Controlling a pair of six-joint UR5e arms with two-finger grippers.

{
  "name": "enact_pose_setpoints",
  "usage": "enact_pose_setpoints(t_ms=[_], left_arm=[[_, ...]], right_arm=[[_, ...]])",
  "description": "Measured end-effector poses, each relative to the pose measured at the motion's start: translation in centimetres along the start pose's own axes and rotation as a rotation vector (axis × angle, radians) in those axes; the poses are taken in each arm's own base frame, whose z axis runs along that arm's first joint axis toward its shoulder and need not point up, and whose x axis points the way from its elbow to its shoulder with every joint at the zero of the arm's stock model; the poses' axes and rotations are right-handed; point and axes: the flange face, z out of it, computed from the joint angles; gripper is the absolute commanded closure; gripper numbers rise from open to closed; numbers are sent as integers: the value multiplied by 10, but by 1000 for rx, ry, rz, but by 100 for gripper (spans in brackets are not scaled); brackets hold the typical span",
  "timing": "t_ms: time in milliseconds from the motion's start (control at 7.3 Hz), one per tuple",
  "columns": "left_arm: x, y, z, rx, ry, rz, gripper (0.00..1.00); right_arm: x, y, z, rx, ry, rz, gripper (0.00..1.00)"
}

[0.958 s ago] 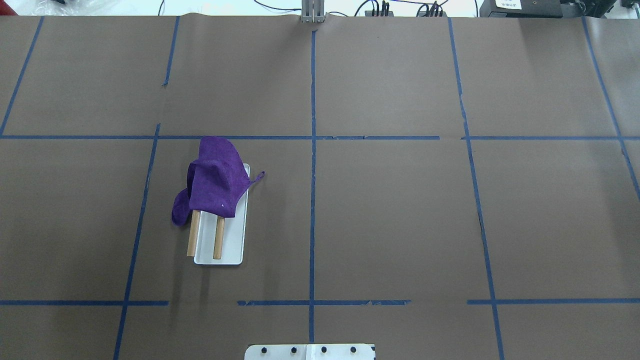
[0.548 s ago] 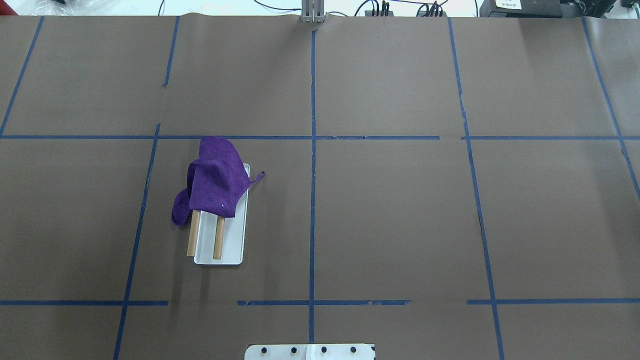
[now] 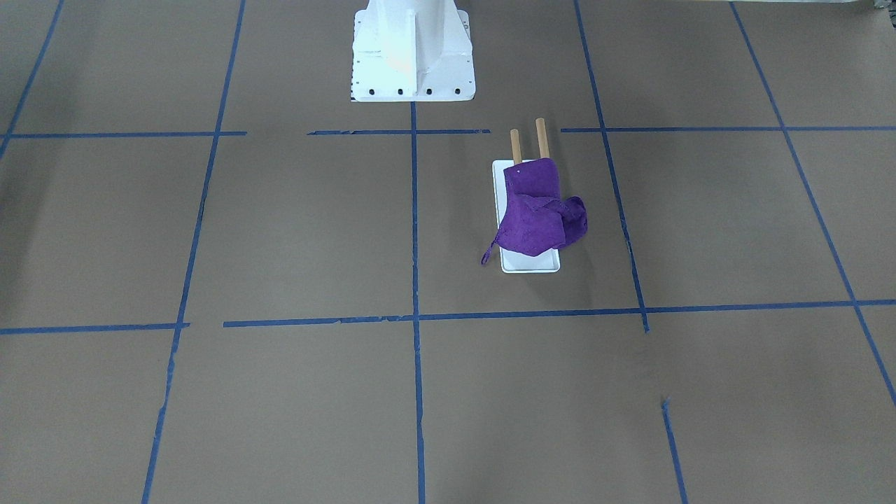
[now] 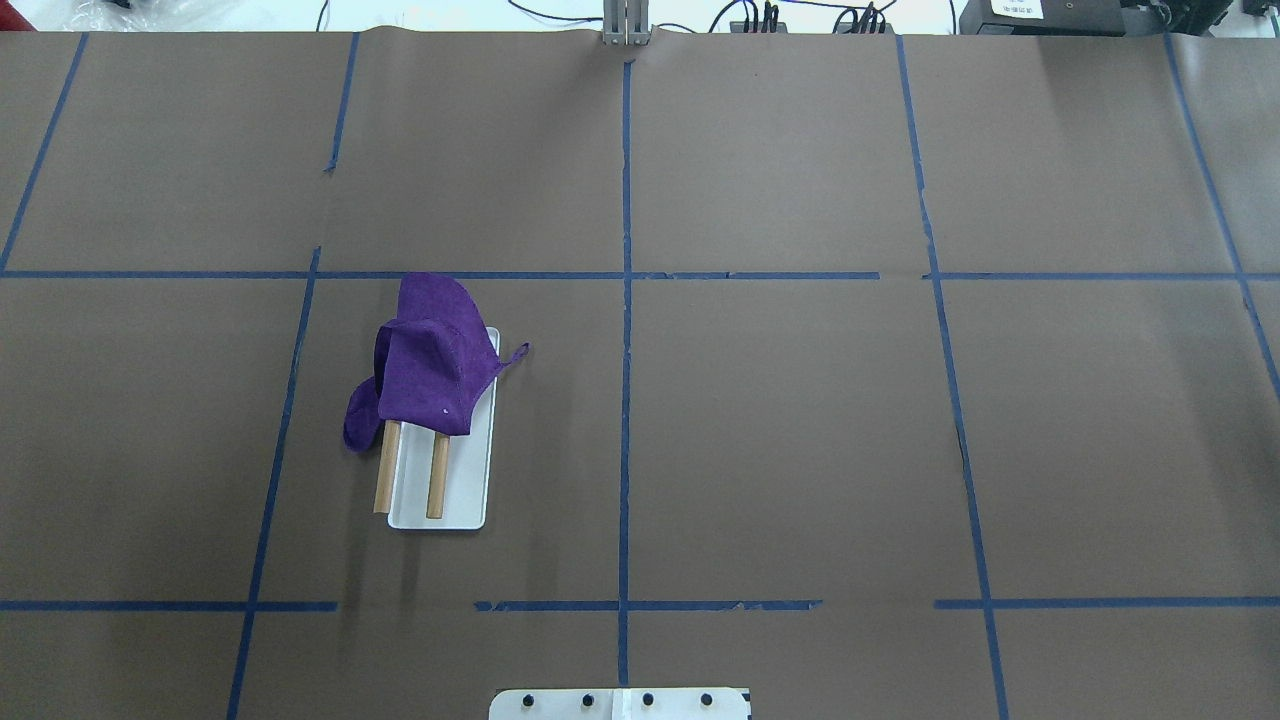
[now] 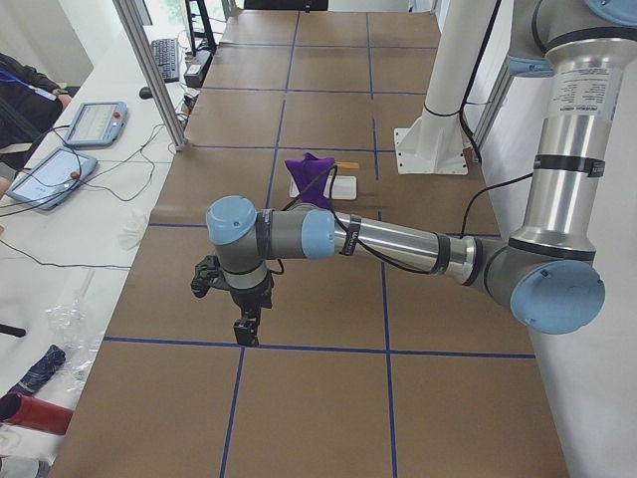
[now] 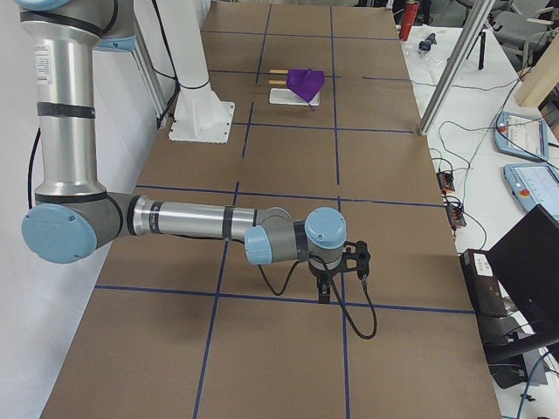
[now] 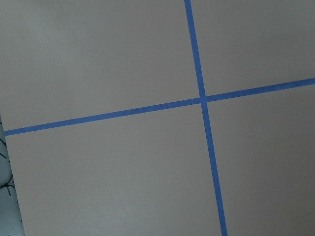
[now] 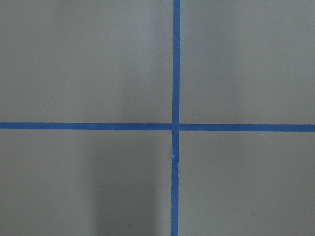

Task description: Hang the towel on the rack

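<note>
The left end effector (image 5: 245,329) hangs over the bench's (image 4: 800,450) left end; I cannot tell how wide it stands. On the left half, the deep purple, fuzzy towel (image 4: 430,365) lies bunched over the far part of the rack (image 4: 468,490), one fold sagging left, its loop (image 4: 518,352) poking right. The right end effector (image 6: 325,292) hangs over the right end, its opening likewise unclear. Towel and rack sit as before.
</note>
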Motion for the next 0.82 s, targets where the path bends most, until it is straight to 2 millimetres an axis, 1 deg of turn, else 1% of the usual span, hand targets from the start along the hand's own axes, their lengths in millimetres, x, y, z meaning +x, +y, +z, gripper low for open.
enact_pose_setpoints(t_ms=[274,411,821], left_arm=[[0,1,1,-6,4,-20,0],[-2,2,5,-12,14,-42,0],[-10,9,27,-32,69,-90,0]], right_arm=[[-3,0,-1,-3,-12,-1,0],[-4,1,-2,-5,-19,-1,0],[-5,8,-2,-12,-51,5,0]])
